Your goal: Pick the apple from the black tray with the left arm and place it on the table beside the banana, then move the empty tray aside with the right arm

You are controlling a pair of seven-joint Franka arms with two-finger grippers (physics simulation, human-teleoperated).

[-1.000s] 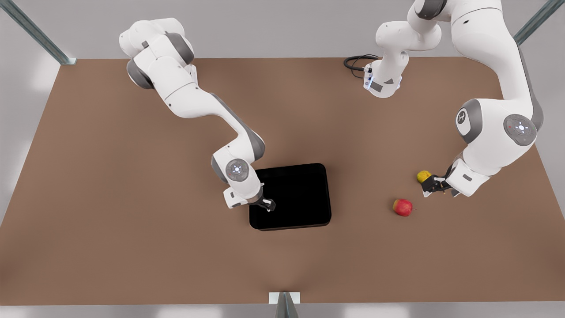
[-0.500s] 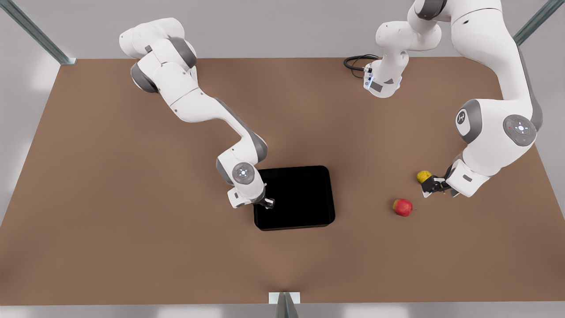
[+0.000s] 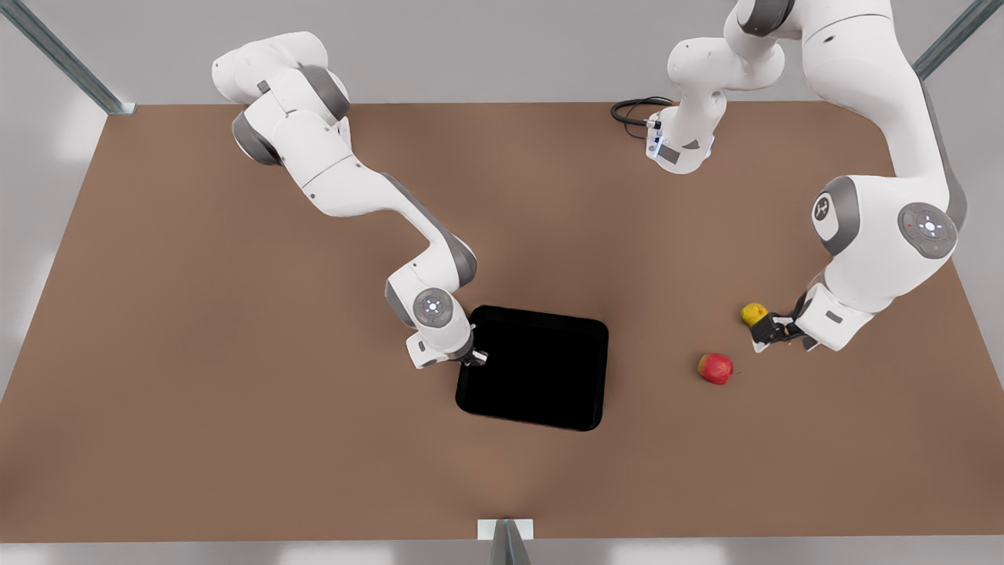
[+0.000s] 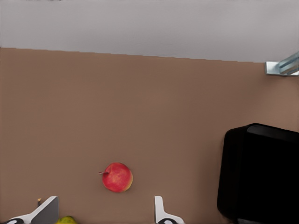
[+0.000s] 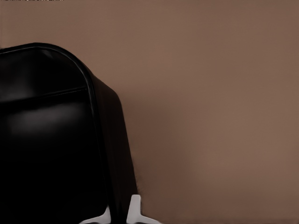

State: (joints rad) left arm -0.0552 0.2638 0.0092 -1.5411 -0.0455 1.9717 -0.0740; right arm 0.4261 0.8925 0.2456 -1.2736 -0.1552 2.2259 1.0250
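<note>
The right pincer [image 3: 476,359] pinches the rim of the empty tray [image 3: 541,377], which stretches toward 3 o'clock from it, while the left pincer [image 3: 765,336], spread wide, probably waits near the apple [image 3: 715,368] on the worktop [image 3: 196,353].

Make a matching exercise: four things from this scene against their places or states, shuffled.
Things:
1. apple
2. black tray
3. yellow-green fruit
4. right end effector

States:
A. grips a rim
B. empty
C. right by the open left end effector
D. red, lying apart on the table

Pairs: 1-D; 2-B; 3-C; 4-A
</note>
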